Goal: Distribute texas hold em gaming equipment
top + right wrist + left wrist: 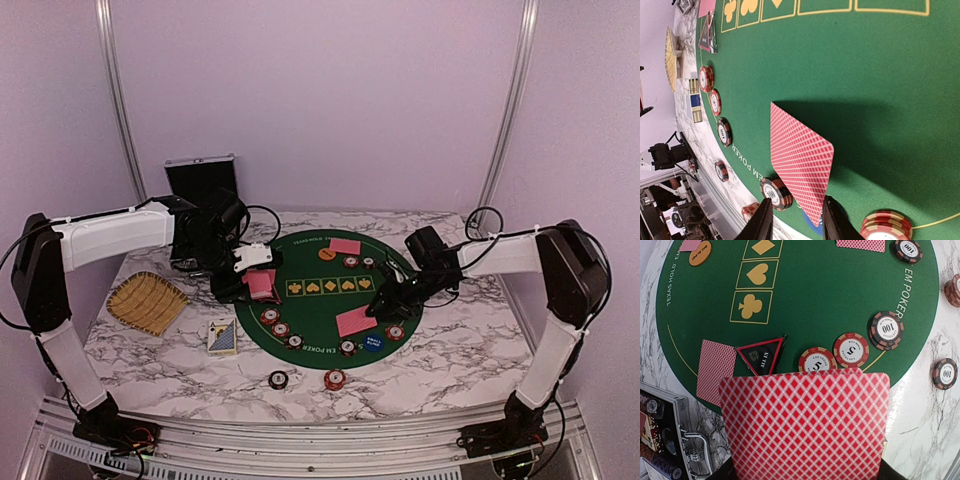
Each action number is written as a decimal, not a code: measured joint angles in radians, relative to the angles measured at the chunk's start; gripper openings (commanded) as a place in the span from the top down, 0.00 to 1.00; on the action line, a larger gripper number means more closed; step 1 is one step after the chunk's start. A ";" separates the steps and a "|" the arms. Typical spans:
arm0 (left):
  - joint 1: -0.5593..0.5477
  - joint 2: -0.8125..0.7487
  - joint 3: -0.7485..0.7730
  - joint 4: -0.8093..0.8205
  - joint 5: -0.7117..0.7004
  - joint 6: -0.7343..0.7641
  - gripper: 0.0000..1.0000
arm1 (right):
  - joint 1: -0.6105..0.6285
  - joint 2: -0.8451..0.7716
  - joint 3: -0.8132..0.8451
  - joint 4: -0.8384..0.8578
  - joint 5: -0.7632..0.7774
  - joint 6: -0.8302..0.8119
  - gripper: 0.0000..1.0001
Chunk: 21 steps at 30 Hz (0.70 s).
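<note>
The left claw (252, 280) is clenched on a stack of red cards (805, 425) and holds it over the green mat (320, 300), at about 9 o'clock on the mat's edge. In the left wrist view the stack fills the bottom of the picture. Just past it on the mat are a dark triangle (762, 355) with a red rim and one flat card (715, 371) right beside it. A row of three chips (281, 329) lies along the mat's edge at about 7 o'clock. The right claw (797, 202) is released. Its two fingers stand apart, and the near corner of a single red card (800, 160) sits between them with nothing pinching it. That card is tilted, with one side still raised off the mat, at about 4 o'clock. A blue disc (373, 343) is just beside it at 5 o'clock, with a small chip pile (396, 332) near it and one more chip (347, 348) at 6 o'clock. At 12 o'clock there are more red cards (345, 246), an orange disc (326, 254) and two little chips (351, 262). Two loose chips (335, 379) lie off the mat on the marble table (460, 350), on the side near the arms. A straw tray (150, 300) sits well apart at 9 o'clock, with a card box (222, 337) between it and the mat. A silver case (200, 185) stands at 11 o'clock.
</note>
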 measured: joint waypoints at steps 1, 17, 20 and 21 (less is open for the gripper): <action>0.000 0.000 0.000 0.000 0.000 0.000 1.00 | 0.000 0.000 0.011 -0.012 0.010 -0.004 0.60; 0.000 0.000 0.000 -0.001 0.019 0.000 1.00 | 0.013 -0.085 0.110 -0.010 0.082 0.053 0.16; 0.000 0.000 0.000 -0.001 0.025 0.000 1.00 | 0.045 -0.060 0.127 0.105 0.025 0.132 0.14; 0.000 0.000 0.000 -0.001 0.026 0.000 1.00 | 0.063 -0.041 0.140 0.148 0.003 0.157 0.14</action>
